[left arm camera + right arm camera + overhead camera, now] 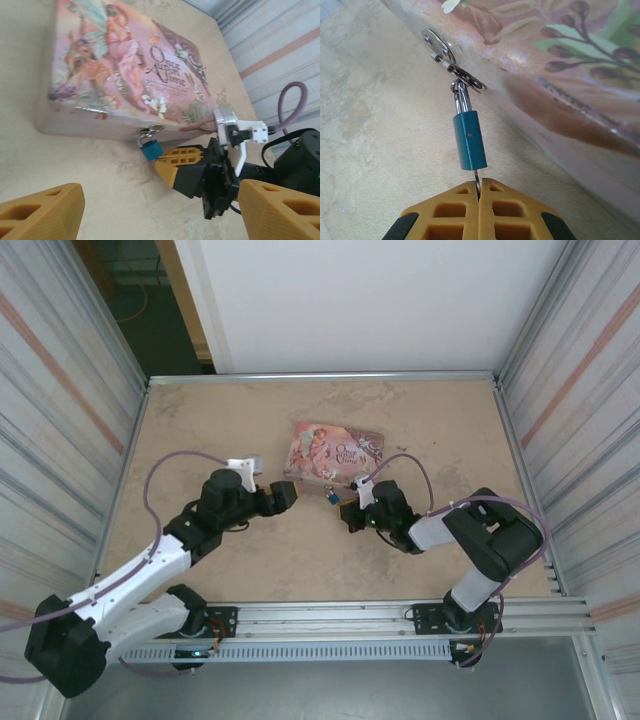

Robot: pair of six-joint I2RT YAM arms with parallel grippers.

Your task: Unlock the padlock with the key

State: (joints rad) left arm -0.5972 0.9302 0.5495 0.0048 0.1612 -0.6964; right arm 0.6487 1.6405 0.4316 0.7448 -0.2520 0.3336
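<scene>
The right end effector [479,189] clenches the key [476,176], seemingly seated in the padlock [470,141]; next, I'd say, a careful twist.

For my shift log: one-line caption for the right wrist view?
Right tool shut on the key at the base of the blue padlock hanging from the pink tin.

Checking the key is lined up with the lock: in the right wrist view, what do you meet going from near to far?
Right gripper → key → padlock → hasp → tin.
</scene>
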